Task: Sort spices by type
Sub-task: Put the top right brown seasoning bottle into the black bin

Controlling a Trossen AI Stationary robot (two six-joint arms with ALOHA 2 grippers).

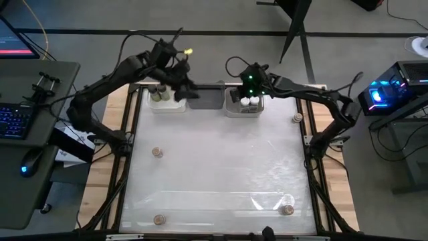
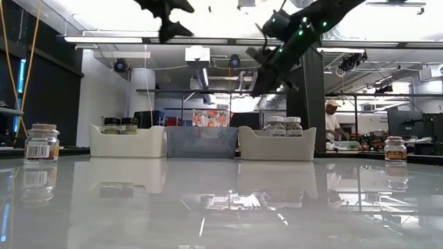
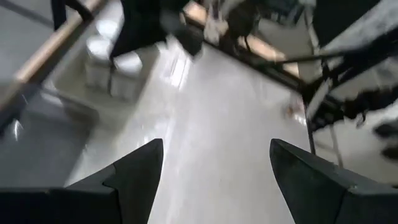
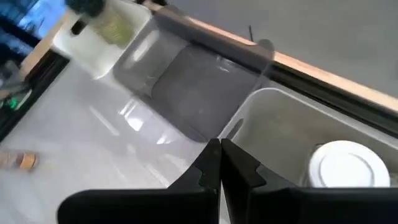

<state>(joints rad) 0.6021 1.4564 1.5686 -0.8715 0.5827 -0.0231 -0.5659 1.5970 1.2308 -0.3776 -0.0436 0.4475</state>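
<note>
Over white bin (image 1: 235,110): right gripper (image 4: 219,163) closed (empty) | white-capped jar (image 4: 344,165) beside

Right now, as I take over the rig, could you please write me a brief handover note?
Left pincer: open, empty, raised above the grey bin.
Right pincer: shut, empty, over the right white bin.
Done: dark-capped jars sit in the left white bin; white-capped jars in the right white bin.
Left: four cork-capped jars remain on the table. The grey bin looks empty.
</note>
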